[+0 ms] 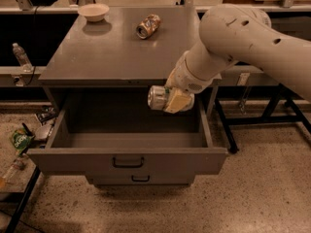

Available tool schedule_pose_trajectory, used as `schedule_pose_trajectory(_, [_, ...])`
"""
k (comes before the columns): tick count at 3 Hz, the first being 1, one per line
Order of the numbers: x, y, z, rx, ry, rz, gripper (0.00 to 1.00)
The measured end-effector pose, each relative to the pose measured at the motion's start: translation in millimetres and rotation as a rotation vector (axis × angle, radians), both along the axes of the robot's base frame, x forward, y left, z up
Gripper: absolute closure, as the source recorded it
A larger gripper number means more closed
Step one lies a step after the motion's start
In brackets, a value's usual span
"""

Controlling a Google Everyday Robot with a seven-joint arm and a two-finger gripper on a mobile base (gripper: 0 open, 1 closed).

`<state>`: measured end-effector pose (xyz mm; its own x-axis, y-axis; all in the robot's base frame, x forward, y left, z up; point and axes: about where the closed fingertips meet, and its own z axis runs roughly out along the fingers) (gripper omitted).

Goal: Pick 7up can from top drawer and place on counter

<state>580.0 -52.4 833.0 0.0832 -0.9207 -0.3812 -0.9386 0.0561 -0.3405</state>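
Observation:
My gripper point(167, 99) is shut on the 7up can point(157, 97), a small silvery can held on its side with its shiny metal end facing left. It hangs above the open top drawer point(127, 160), near the drawer's right side and just below the front edge of the counter point(112, 52). The drawer is pulled out, with its dark handle point(128, 162) on the front. My big white arm point(238, 38) comes in from the upper right.
A brown-orange can point(148, 25) lies on its side on the counter, and a white bowl point(93, 11) stands at its back left. The lower drawer front point(140, 179) is shut. Litter and a plastic bottle point(20, 55) lie at the left.

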Motion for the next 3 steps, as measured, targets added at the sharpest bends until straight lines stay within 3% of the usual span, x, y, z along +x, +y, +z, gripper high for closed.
schedule_pose_trajectory(1, [11.5,5.0,5.2,-0.011,-0.013,0.008,1.0])
schedule_pose_trajectory(3, [76.5,17.6,14.6,-0.102,0.041,0.097,1.0])
